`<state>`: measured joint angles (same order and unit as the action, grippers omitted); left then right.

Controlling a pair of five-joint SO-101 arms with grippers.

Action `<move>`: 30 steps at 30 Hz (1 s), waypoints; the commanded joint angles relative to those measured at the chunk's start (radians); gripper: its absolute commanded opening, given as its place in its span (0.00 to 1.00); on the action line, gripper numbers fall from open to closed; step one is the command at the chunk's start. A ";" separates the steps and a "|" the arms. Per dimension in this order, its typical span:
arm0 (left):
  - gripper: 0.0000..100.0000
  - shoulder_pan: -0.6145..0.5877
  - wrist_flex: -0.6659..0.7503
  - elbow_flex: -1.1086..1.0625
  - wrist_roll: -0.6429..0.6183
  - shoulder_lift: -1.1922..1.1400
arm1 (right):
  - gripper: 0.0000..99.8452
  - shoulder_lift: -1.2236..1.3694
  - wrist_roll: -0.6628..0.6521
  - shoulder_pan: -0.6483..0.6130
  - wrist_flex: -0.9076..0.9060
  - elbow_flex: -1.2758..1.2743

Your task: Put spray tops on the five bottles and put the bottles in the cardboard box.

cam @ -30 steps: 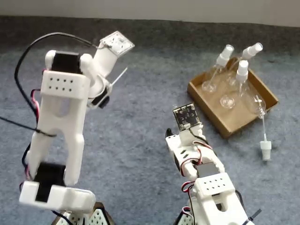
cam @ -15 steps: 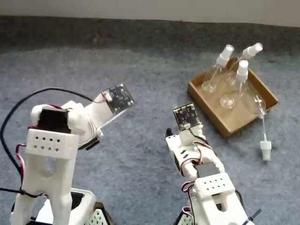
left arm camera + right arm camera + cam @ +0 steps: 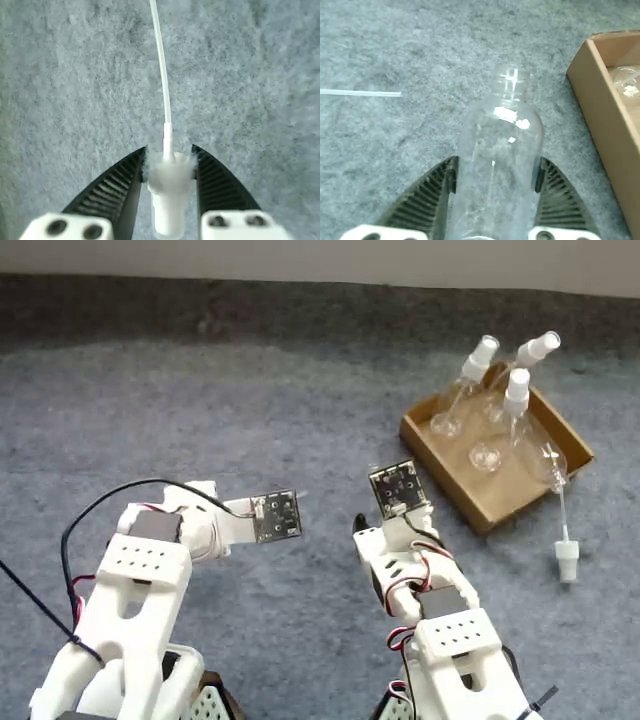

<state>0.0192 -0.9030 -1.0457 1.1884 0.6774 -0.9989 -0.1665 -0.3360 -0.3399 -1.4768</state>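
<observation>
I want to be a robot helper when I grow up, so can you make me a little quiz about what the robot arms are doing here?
1. Pick one: what is the left gripper holding?
A. a spray top
B. a cup
C. nothing

2. True or false: the bottle in the right gripper already has its top on.

3. Fill in the number: ___ bottles are in the cardboard box.

Key: 1. A. 2. False, its neck is bare. 3. Four.
</observation>
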 commanded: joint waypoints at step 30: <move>0.01 0.116 -0.238 0.418 -0.041 -0.421 | 0.15 -0.016 0.005 -0.012 0.015 -0.001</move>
<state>0.0882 -1.1116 -0.7035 1.1577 0.3552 -0.9989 -0.1665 -0.3360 -0.3399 -1.4768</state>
